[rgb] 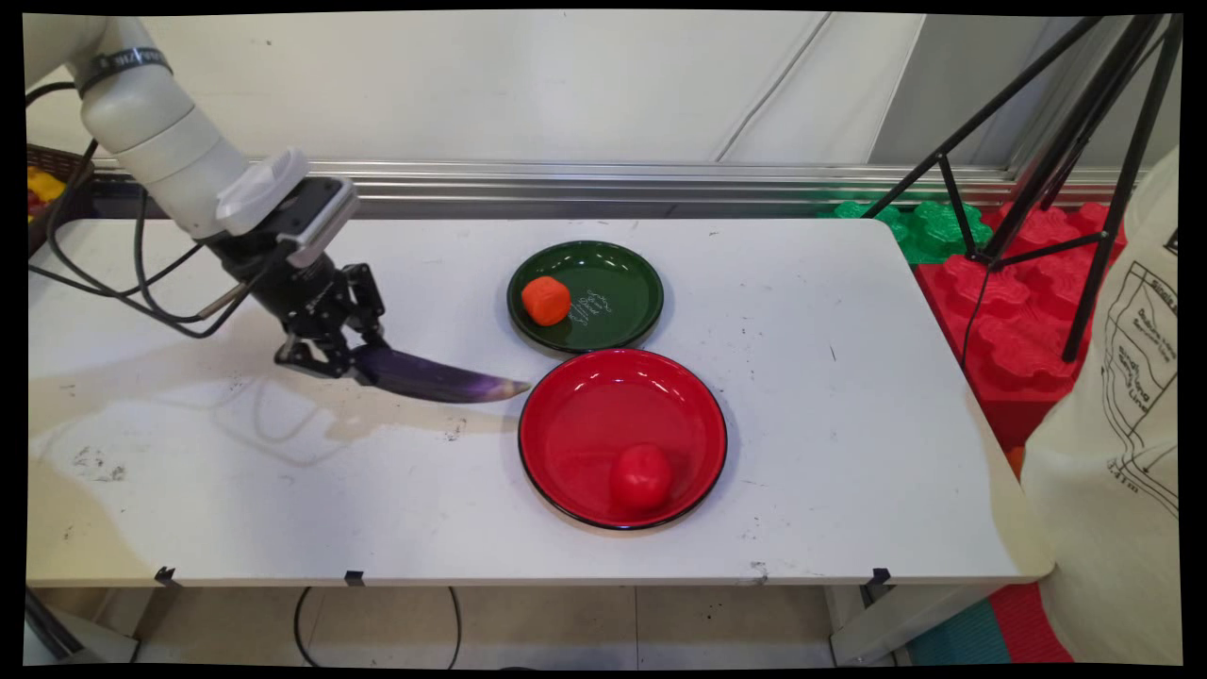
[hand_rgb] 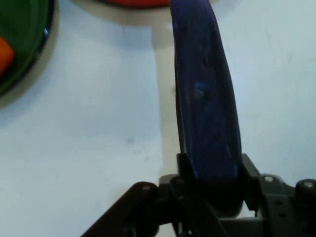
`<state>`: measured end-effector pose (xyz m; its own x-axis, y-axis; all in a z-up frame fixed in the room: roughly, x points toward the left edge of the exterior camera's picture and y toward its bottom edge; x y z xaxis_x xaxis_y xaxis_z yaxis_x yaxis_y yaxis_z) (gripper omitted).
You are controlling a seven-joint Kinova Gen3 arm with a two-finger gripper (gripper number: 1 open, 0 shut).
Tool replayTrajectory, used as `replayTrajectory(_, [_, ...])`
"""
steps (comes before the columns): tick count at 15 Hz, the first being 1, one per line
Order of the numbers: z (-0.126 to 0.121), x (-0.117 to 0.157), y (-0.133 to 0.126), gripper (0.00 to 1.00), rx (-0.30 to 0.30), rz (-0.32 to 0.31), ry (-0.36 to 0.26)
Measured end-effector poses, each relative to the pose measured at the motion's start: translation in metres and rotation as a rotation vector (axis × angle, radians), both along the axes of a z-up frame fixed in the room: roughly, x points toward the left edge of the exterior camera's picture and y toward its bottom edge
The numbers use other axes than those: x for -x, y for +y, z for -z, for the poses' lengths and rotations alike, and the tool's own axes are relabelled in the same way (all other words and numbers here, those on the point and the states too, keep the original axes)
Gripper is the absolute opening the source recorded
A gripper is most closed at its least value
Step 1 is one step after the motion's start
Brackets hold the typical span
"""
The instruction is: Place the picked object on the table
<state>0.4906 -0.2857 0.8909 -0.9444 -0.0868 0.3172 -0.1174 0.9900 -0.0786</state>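
**Purple eggplant gripped at its thick end, beside two plates**

The gripper (rgb: pixel 332 356) has its fingers (hand_rgb: pixel 183 165) closed on the thick end of a long, glossy, curved purple eggplant (rgb: pixel 434 379). Its tapered pale tip points toward the red plate (rgb: pixel 575 415) and ends just beside that rim. The eggplant hangs low over the white table (rgb: pixel 801 396).

The red plate is round, shiny and black-edged, holding a smooth red rounded piece (rgb: pixel 640 477) near its front. Touching it at the back is a glossy dark green plate (rgb: pixel 622 283) with an orange blocky piece (rgb: pixel 545 300) at its left side.

The tabletop is scuffed and stained. Red and green studded blocks (rgb: pixel 1000 302) and a black tripod (rgb: pixel 1084 151) stand at the right.
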Motion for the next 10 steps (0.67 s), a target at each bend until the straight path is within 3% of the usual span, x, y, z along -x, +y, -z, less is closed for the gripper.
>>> replayTrajectory(10, [0.042, -0.041, -0.004, 0.00, 0.017, 0.095, -0.131])
